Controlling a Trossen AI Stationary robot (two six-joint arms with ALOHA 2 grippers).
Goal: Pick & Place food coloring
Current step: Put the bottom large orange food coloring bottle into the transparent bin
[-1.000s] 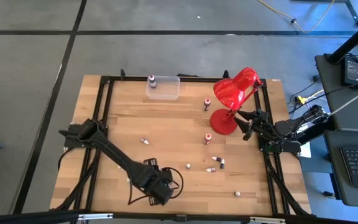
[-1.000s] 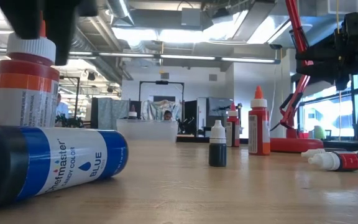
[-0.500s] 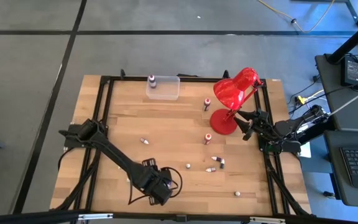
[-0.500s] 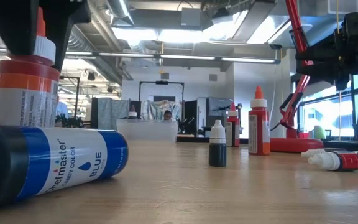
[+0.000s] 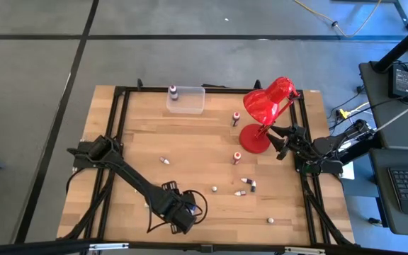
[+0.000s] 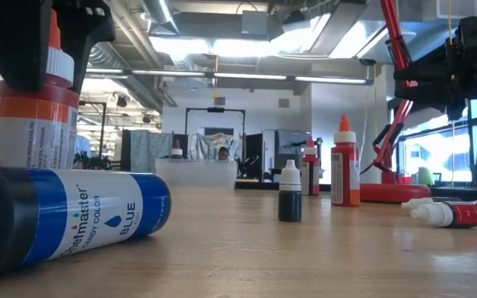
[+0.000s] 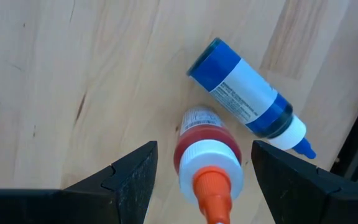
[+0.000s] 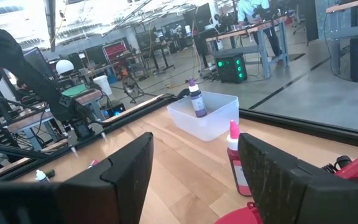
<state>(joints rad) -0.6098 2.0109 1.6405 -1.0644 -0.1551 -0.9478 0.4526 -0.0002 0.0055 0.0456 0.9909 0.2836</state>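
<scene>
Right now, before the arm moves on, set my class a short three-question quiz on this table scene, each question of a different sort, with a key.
1. True or false: the blue bottle stands upright on the table.
2. The left end effector is open, with one finger on either side of: A) the red bottle with the orange tip; B) the desk lamp; C) a laptop.
3. How many bottles stand inside the clear box?

Key: 1 false, it lies on its side. 2 A. 3 one.
</scene>
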